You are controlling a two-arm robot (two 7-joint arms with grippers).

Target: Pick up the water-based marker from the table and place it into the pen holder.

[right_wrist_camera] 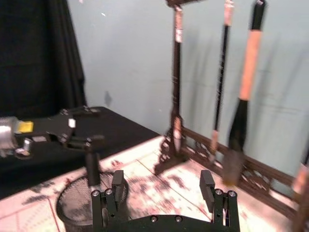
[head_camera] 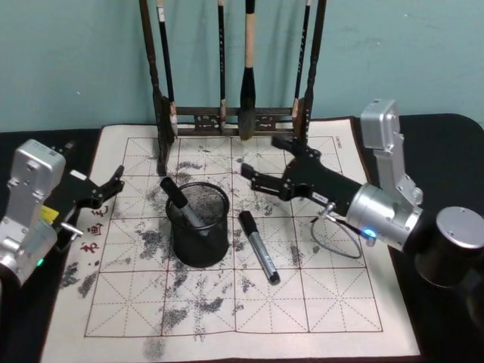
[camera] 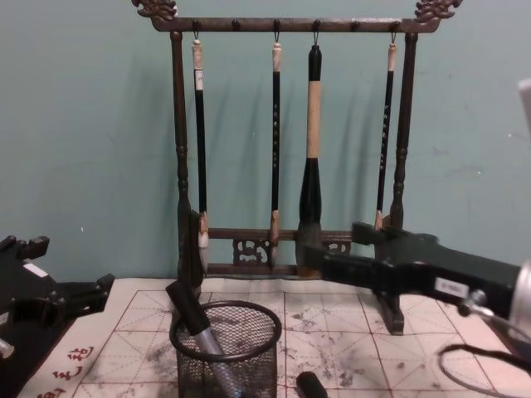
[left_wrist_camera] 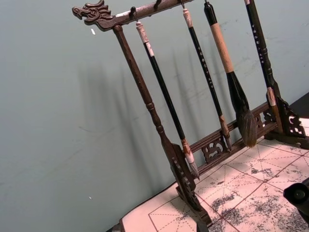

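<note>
Your right gripper (head_camera: 259, 157), jaws open, beats the open left gripper (head_camera: 112, 189): black-capped grey marker (head_camera: 259, 248) at its 6 o'clock, axis 11-to-5.

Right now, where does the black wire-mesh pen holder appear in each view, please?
Head view: black wire-mesh pen holder, centre-left on the white gridded paper.
Left wrist view: cannot tell; dark shape at lower right edge.
Right wrist view: holder lower left, behind right claw.
Chest view: holder bottom centre.
Shared landmark: dark wooden brush rack behind it.

Both arms out, nothing gripped.
The right pincer (head_camera: 266, 160) reaches forward and inward, jaws spread wide; the left pincer (head_camera: 112, 190) hangs at the left side, jaws parted.
</note>
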